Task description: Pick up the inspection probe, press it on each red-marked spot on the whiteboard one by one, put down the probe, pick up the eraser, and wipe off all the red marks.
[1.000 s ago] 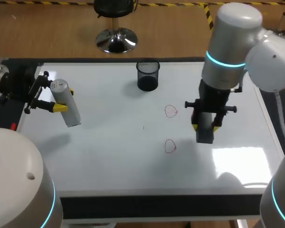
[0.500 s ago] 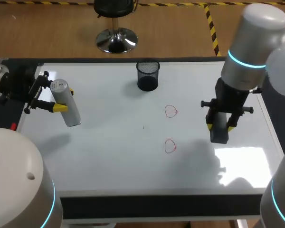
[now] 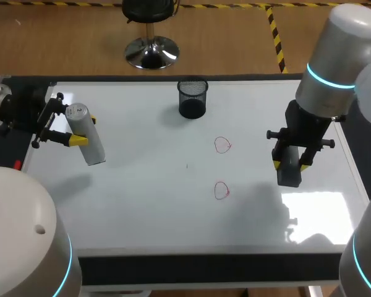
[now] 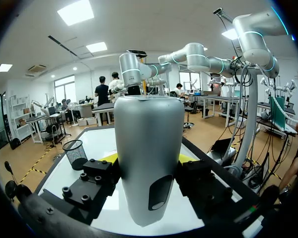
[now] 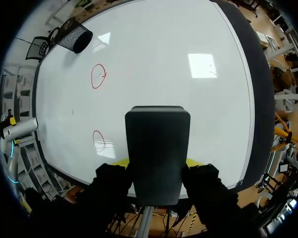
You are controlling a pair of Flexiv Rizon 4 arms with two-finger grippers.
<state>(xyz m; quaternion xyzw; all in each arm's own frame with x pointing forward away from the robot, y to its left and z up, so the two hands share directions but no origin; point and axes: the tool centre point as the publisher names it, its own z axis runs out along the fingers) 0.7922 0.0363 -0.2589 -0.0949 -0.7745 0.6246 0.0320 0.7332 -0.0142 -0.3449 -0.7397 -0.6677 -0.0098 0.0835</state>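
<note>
The silver cylindrical probe (image 3: 88,141) (image 4: 148,158) is held over the whiteboard's (image 3: 142,204) left edge, with my left gripper (image 3: 83,131) (image 4: 148,166) shut on it. My right gripper (image 3: 290,164) (image 5: 156,166) is shut on the dark grey eraser (image 3: 289,173) (image 5: 158,144), to the right of the marks and above the board. Two red circles are drawn on the board, a far one (image 3: 222,145) (image 5: 98,76) and a near one (image 3: 221,190) (image 5: 99,141). Both lie to the left of the eraser, apart from it.
A black mesh cup (image 3: 192,98) (image 5: 75,38) stands near the board's far edge, at the middle. The board's dark front border (image 3: 204,269) runs along the near side.
My right arm has carried the eraser to the right, away from the two red circles. The left arm and probe have not moved.
</note>
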